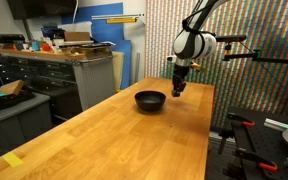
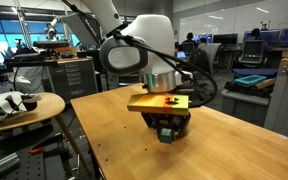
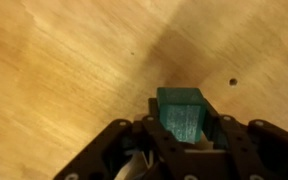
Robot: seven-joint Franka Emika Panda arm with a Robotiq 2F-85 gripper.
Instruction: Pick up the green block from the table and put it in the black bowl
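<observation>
The green block (image 3: pixel 181 113) sits between my gripper's (image 3: pixel 183 128) two black fingers, which are shut on it just above the wooden table (image 3: pixel 64 60). In an exterior view my gripper (image 1: pixel 176 89) hangs just to the right of the black bowl (image 1: pixel 150 100), which stands on the far part of the table (image 1: pixel 114 140). In an exterior view my gripper (image 2: pixel 166 130) is low over the table (image 2: pixel 234 140), with a bit of the green block (image 2: pixel 165 134) showing at the fingertips. The bowl does not show there or in the wrist view.
A grey workbench with drawers (image 1: pixel 54 75) stands beyond the table. A round side table (image 2: pixel 24 105) with a white object stands off the table's edge. A yellow tape mark (image 1: pixel 14 159) lies near the front. A small hole (image 3: pixel 233 82) marks the wood.
</observation>
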